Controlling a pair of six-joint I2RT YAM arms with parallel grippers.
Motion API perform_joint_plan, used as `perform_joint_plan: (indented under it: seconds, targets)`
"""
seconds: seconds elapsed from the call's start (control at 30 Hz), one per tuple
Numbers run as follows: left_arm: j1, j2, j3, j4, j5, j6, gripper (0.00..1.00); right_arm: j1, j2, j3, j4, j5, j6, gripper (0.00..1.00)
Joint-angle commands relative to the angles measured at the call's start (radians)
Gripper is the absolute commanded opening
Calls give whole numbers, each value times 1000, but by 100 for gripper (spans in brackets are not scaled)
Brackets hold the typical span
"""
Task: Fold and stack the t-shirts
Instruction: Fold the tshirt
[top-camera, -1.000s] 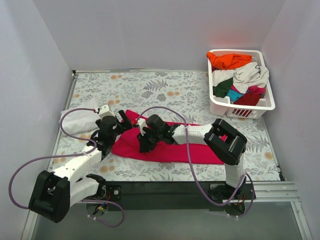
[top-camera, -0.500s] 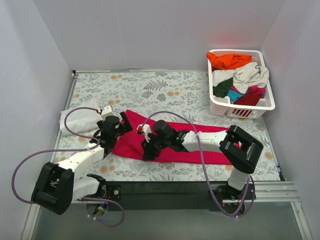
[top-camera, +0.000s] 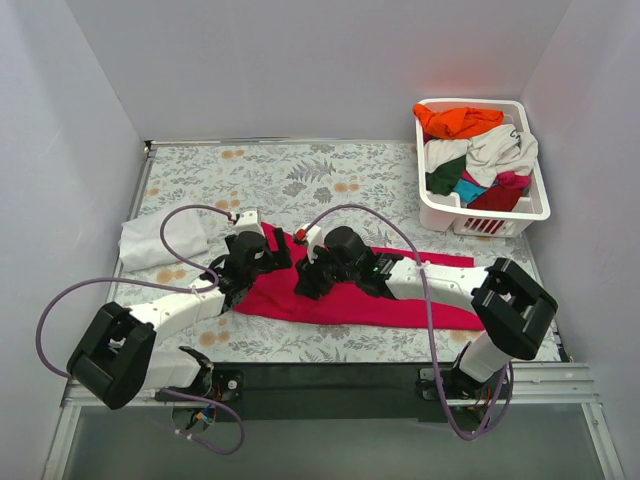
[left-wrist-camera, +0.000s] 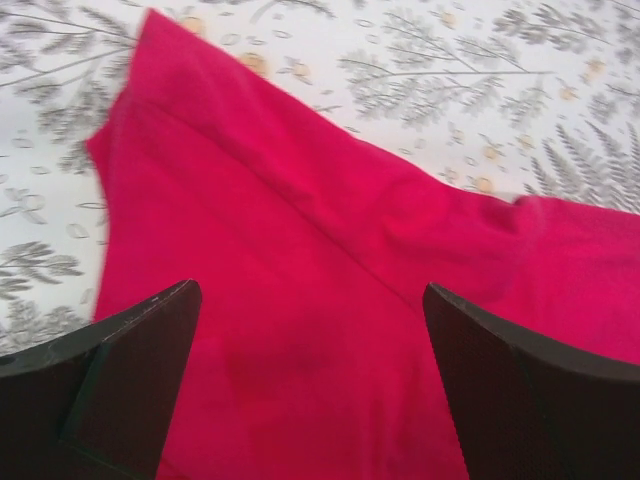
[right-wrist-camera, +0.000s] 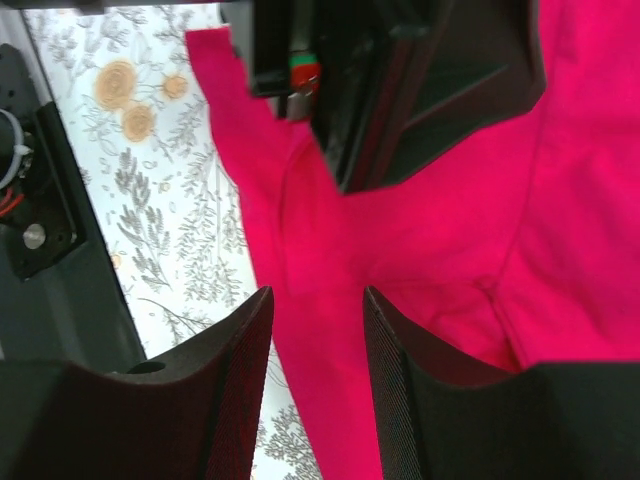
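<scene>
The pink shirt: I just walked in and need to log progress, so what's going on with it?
Both arms are over the pink shirt, which lies stretched out across the table. The left gripper is wide open above its left end. The right gripper is open next to it and holds nothing. A white shirt lies at the table's left, and more clothes fill the basket.

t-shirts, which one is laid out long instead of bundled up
The crimson-pink t-shirt, stretched out along the near edge. The white t-shirt lies folded at the left; the other shirts are heaped in the basket.
</scene>
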Motion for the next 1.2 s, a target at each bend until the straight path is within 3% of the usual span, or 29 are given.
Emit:
perform_joint_plan:
  seconds: [0.0, 0.3, 0.6, 0.83, 1.03, 1.17]
  targets:
    - [-30, 14, 35, 56, 73, -5, 86, -11, -36, -27, 30, 40, 17, 38]
    - [-116, 89, -5, 105, 180, -94, 85, -96, -173, -142, 30, 98, 63, 39]
    - [-127, 6, -35, -164, 71, -207, 85, -200, -281, -215, 30, 93, 65, 42]
    - [-139, -181, -69, -382, -48, -319, 85, -225, -296, -219, 31, 90, 52, 43]
    - [-140, -239, -63, -563, -104, -436, 85, -243, -281, -211, 48, 69, 52, 44]
    - [-157, -311, -62, -573, -133, -447, 85, -249, -243, -179, 56, 47, 52, 44]
